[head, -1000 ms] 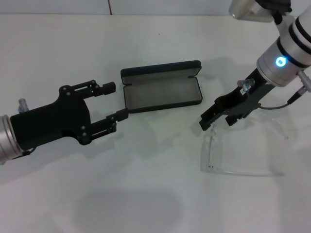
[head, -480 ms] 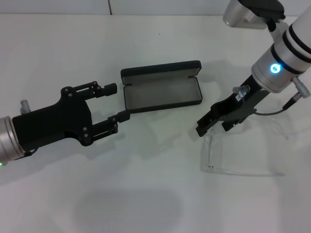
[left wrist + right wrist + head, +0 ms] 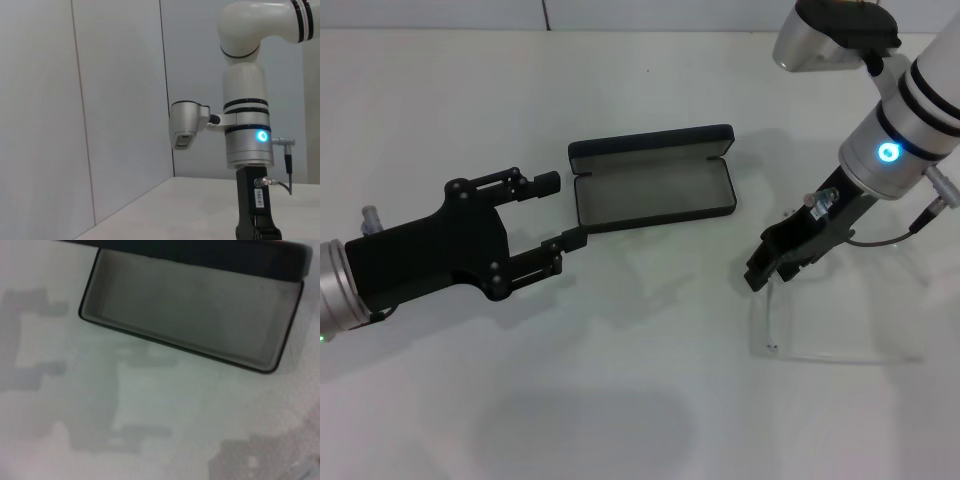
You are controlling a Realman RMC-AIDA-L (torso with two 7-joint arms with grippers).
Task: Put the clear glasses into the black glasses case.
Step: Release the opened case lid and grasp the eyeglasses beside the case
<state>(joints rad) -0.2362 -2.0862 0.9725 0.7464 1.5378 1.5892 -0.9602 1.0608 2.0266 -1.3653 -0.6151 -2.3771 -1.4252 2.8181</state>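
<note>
The black glasses case (image 3: pixel 655 190) lies open at the table's middle, grey lining up and lid hinged toward the far side; the right wrist view looks down into the case (image 3: pixel 190 315). To its right the clear glasses (image 3: pixel 840 340) rest on the white table. The front frame of the glasses runs up into my right gripper (image 3: pixel 763 273), which stands over their left end, still closing on that frame. My left gripper (image 3: pixel 560 211) is open just left of the case, with nothing between its fingers.
The white table (image 3: pixel 650 400) carries only the case and glasses. A grey wall rises behind it. The left wrist view looks across at the right arm (image 3: pixel 247 145) and that wall.
My right gripper has swung right and slightly nearer. The glasses have shifted right with it. The left arm and the case have not moved.
</note>
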